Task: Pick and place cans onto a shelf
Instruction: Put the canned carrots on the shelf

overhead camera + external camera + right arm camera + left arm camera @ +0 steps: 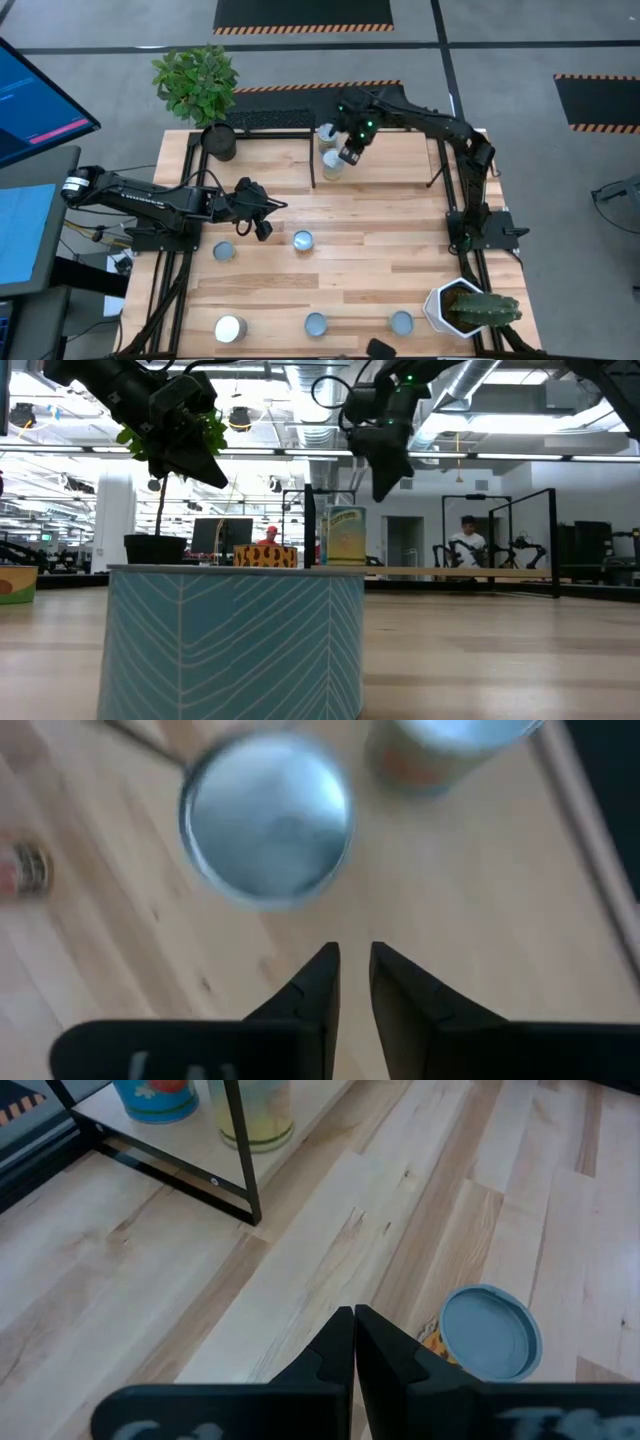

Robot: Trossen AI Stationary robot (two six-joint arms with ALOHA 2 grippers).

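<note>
The right end effector (349, 155), its fingers nearly pressed together with nothing between them, hangs over the shelf (380, 165), just beside two cans (331, 162) standing there; in its wrist view one can's top is blurred and the other is cut off. The left end effector (262, 226), fingers pressed together and empty, hovers above the desk (380, 270) near a blue-topped can (302, 240). Four more cans (315, 324) stand farther out.

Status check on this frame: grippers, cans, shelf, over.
Left gripper shut, empty, mid-table. Right gripper nearly shut, empty, above shelf. Two cans on shelf, five still on table. Nothing obstructing.
</note>
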